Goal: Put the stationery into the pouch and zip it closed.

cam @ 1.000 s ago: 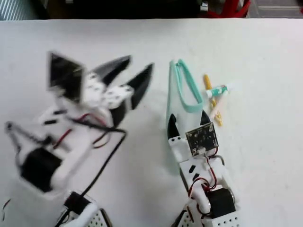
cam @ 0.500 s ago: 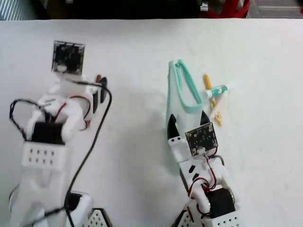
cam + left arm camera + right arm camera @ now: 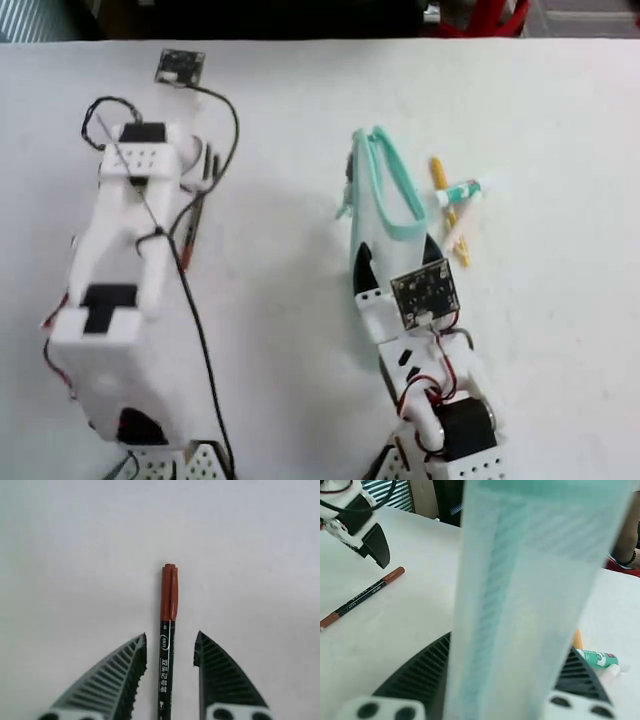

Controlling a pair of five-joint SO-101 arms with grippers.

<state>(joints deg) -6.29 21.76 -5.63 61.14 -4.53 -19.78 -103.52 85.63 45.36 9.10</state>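
The high view looks steeply down on the whole worktop (image 3: 300,90). The left wrist view faces straight down, close over the pen (image 3: 168,610); the right wrist view looks low across, pressed against the pouch (image 3: 530,580), sharing that pen

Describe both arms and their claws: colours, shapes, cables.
Both arms are white plastic with black servo blocks. The left arm carries a long black cable to a small black camera board, plus red wires. The right arm has red and black wires and a square circuit board. The left claw and right claw have black, ribbed, pointed fingers on white bases.
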